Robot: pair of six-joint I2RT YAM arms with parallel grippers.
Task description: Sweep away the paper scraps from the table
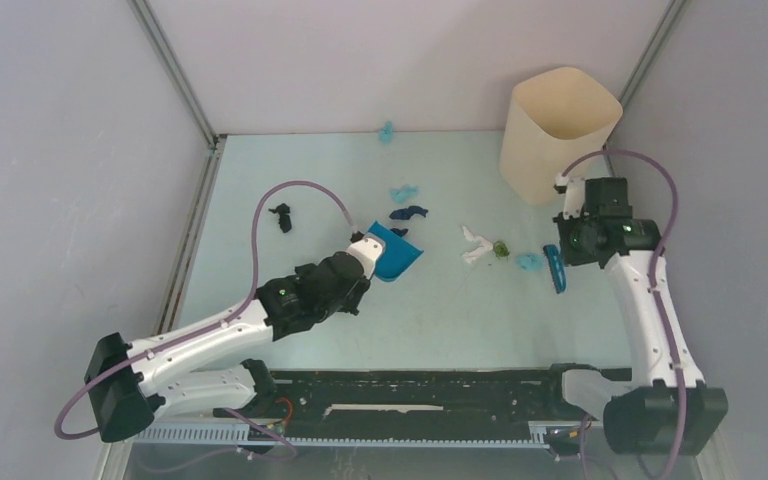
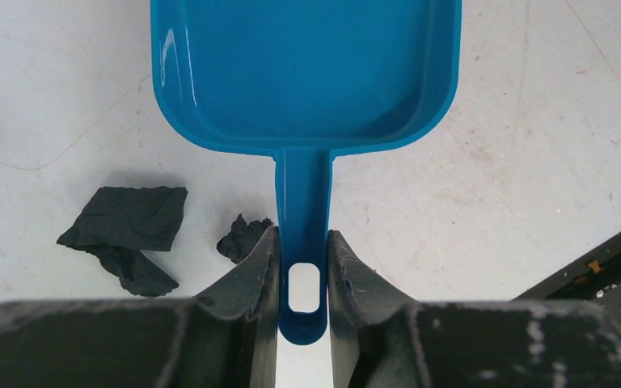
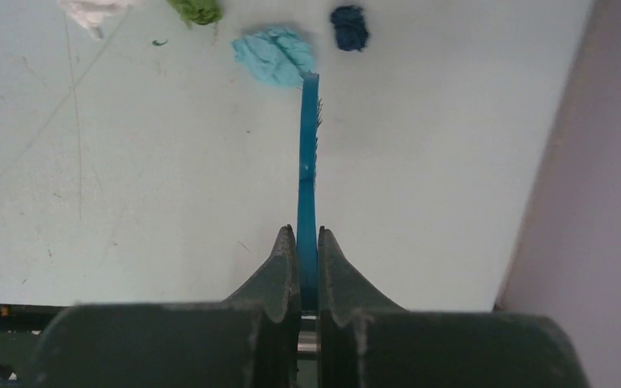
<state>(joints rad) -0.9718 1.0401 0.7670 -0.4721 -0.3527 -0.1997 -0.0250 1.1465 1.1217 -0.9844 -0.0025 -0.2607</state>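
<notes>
My left gripper [image 1: 365,249] is shut on the handle of the blue dustpan [image 1: 397,254], which is held above the table [image 1: 440,320]. In the left wrist view the fingers [image 2: 265,263] clamp the handle below the empty pan [image 2: 307,73]. Dark scraps [image 2: 129,226] lie to its left. My right gripper [image 1: 564,250] is shut on the blue brush [image 1: 556,270]. In the right wrist view the brush [image 3: 308,178] is held above the table, its tip in line with a light blue scrap [image 3: 273,56]. Navy [image 3: 348,27], green [image 3: 196,10] and white [image 3: 89,10] scraps lie beyond it. Other scraps lie mid-table: white [image 1: 477,245], navy [image 1: 410,212], light blue [image 1: 403,192], dark [image 1: 281,216].
A tall beige bin [image 1: 558,130] stands at the back right, just behind my right gripper. One light blue scrap [image 1: 386,131] lies against the back wall. Metal rails edge the table on the left [image 1: 195,230]. A grey wall [image 3: 590,186] is close on the right.
</notes>
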